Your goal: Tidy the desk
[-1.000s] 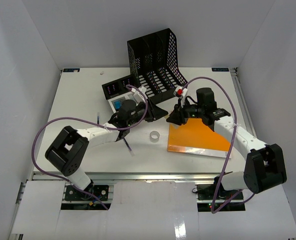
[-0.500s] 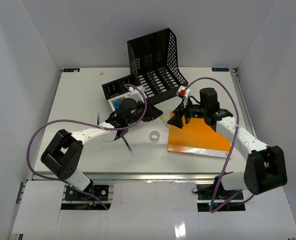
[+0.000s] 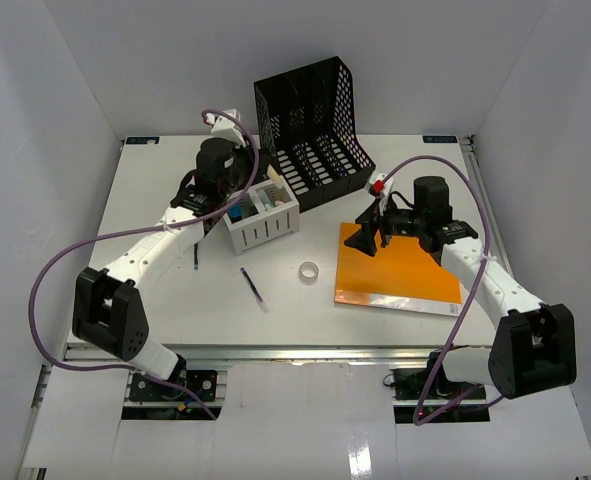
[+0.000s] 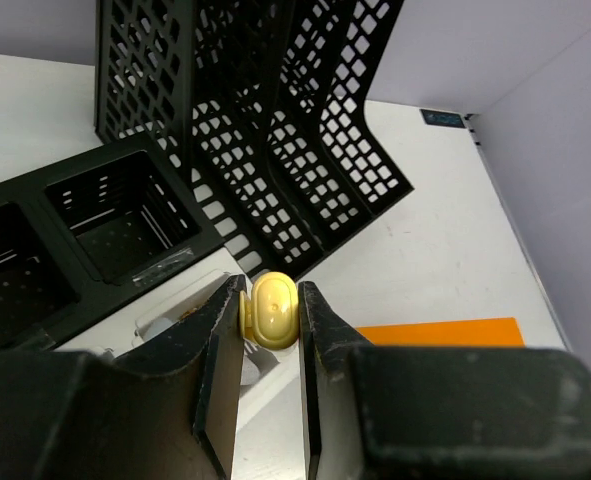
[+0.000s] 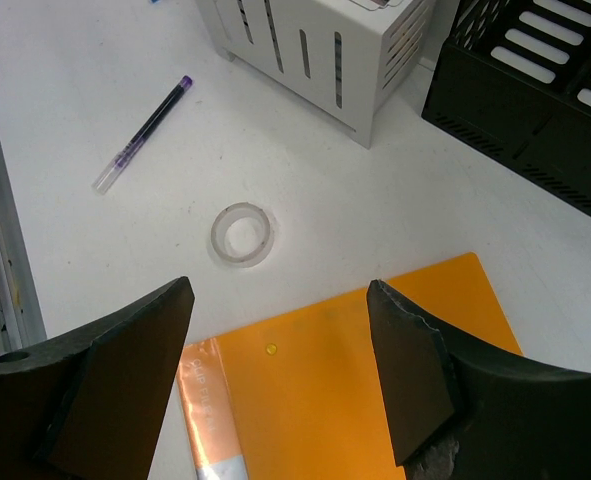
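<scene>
The desk [image 3: 150,175] is a white tabletop. My left gripper [image 4: 272,300] is shut on a small yellow oval piece [image 4: 274,310], which it holds above a white slotted organizer box [image 3: 262,218]. In the top view this left gripper [image 3: 267,183] sits at the back left, beside the black file rack [image 3: 310,125]. My right gripper [image 5: 280,300] is open with nothing between its fingers. It hovers over the far left corner of an orange folder [image 5: 355,400]. In the top view the right gripper [image 3: 368,236] is above that orange folder [image 3: 400,268].
A clear tape ring [image 3: 309,270] and a purple pen [image 3: 253,288] lie near the front middle. A second dark pen [image 3: 195,256] lies left of the organizer. A black compartment tray [image 4: 75,230] sits under my left wrist. White enclosure walls surround the desk.
My left arm has swung from the middle of the desk to the back left, uncovering the white organizer. My right gripper has opened and drawn slightly right over the folder.
</scene>
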Controlling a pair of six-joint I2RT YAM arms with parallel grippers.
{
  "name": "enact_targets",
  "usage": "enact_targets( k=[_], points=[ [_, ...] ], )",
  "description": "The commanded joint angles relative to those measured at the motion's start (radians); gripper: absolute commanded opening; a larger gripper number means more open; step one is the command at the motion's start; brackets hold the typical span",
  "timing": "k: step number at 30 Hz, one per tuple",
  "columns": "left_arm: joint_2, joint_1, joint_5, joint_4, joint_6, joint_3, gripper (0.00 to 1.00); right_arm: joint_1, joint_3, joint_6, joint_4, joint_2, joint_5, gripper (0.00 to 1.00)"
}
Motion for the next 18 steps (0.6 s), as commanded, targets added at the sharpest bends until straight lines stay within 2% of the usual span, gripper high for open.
enact_targets(
  k=[1, 8, 14, 16, 18],
  points=[
    [0.057, 0.003, -0.036, -0.042, 0.067, 0.055, 0.11, -0.016, -0.012, -0.021, 0.002, -0.015, -0.017, 0.77],
    [0.145, 0.003, -0.055, -0.022, 0.100, 0.108, 0.11, -0.035, -0.013, -0.019, 0.001, -0.018, -0.019, 0.77],
    [0.182, 0.003, -0.053, 0.012, 0.116, 0.092, 0.13, -0.042, -0.014, -0.020, 0.001, -0.018, -0.021, 0.77],
    [0.182, 0.003, -0.038, 0.030, 0.117, 0.065, 0.18, -0.042, -0.015, -0.026, 0.000, -0.017, -0.022, 0.77],
    [0.179, 0.003, -0.020, 0.043, 0.116, 0.038, 0.29, -0.043, -0.011, -0.037, -0.010, -0.011, -0.031, 0.77]
  ],
)
